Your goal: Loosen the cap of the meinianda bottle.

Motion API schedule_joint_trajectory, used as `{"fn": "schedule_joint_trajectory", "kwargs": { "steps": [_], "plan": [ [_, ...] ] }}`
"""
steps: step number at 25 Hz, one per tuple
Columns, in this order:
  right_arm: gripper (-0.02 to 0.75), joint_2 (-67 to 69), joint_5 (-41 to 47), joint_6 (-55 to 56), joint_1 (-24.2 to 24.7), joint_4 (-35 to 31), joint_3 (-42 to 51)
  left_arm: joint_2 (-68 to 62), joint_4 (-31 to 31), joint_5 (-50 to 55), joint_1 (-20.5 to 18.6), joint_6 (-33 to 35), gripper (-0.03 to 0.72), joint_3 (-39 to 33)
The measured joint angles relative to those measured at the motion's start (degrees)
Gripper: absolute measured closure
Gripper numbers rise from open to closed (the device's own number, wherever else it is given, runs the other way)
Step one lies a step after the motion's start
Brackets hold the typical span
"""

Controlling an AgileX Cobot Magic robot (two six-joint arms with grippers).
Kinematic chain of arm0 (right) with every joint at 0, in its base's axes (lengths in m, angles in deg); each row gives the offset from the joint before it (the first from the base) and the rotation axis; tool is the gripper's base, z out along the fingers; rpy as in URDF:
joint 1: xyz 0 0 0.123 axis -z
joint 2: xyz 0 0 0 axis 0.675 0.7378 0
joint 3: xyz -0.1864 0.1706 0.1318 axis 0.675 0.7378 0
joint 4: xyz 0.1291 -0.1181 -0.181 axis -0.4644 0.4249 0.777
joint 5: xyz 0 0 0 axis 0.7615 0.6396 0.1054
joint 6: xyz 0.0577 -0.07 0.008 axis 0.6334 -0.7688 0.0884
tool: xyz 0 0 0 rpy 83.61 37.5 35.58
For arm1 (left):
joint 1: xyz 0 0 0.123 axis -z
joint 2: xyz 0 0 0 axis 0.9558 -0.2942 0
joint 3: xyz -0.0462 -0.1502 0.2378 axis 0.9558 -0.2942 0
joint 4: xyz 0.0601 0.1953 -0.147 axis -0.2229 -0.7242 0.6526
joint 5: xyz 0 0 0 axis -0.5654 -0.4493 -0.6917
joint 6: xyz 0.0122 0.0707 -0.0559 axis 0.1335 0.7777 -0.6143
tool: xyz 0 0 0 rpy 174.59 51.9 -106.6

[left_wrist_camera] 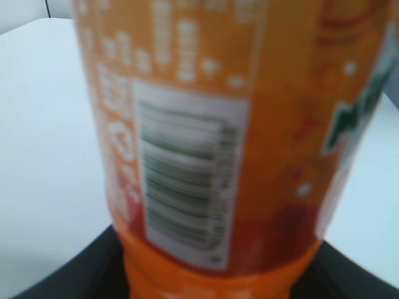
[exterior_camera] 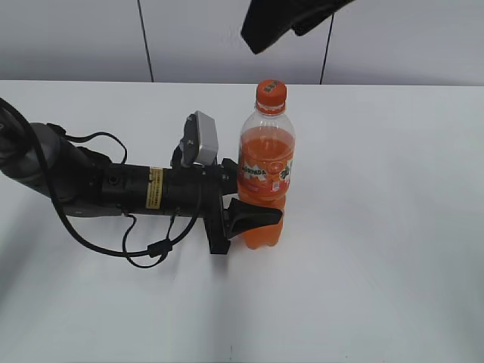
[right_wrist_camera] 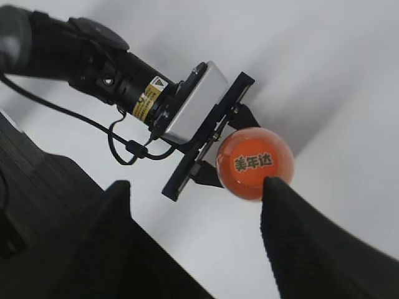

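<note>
Left arm lies low across the table (exterior_camera: 393,249), its left gripper (exterior_camera: 253,198) pinching the upright meinianda bottle (exterior_camera: 265,175) near mid-table.
My right gripper (right_wrist_camera: 193,240) hangs spread above the cap (right_wrist_camera: 254,163), not touching; in the exterior view it is cut off at the top edge.

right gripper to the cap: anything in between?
Nothing visible. The open right gripper hangs above the small round orange plastic cap, with only air between. The left gripper clamps the tall clear orange-drink bottle lower down, at its label.
</note>
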Motion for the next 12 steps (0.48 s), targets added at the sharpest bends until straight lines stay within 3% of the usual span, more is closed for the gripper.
{"fn": "schedule_joint_trajectory", "kwargs": {
  "steps": [5, 12],
  "plan": [
    [0.246, 0.00, 0.00, 14.23, 0.00, 1.52, 0.00, 0.00, 0.00, 0.00, 0.00, 0.00, 0.297, 0.00],
    [0.246, 3.44, 0.00, 17.55, 0.00, 3.49, 0.00, 0.00, 0.00, 0.00, 0.00, 0.00, 0.297, 0.00]
  ]
}}
